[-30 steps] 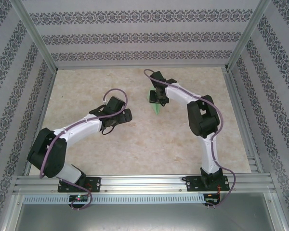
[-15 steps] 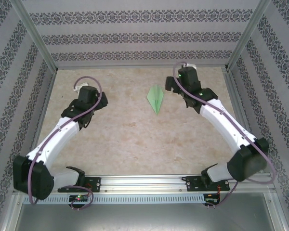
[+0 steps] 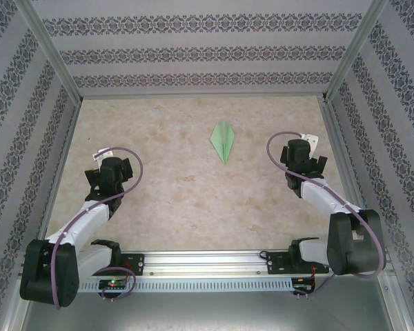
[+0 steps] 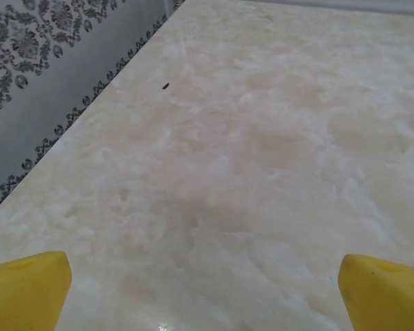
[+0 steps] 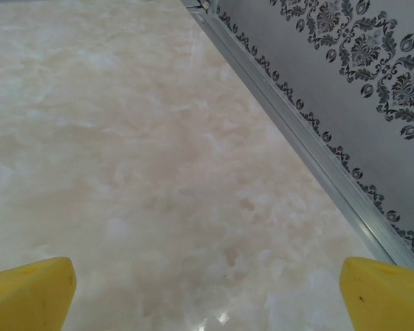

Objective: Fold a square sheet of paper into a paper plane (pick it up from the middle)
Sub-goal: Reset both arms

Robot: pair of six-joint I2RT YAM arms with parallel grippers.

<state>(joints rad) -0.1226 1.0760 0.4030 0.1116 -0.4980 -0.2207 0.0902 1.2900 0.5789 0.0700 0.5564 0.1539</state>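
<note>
One paper plane [image 3: 223,141] lies flat on the marble-pattern table [image 3: 186,207], nose toward the arm bases, untouched; folding is judged complete. The left gripper [image 3: 109,171] sits well left of the plane and the right gripper [image 3: 301,153] well right of it, both with jaws wide apart and empty. No obstacle stands between either gripper and the plane.

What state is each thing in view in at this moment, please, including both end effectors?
paper plane: folded, lying flat on the table, long point toward the arm bases, held by nothing.
left end effector: open, empty, off to the plane's left, well apart from it.
right end effector: open, empty, off to the plane's right, well apart from it.
</note>
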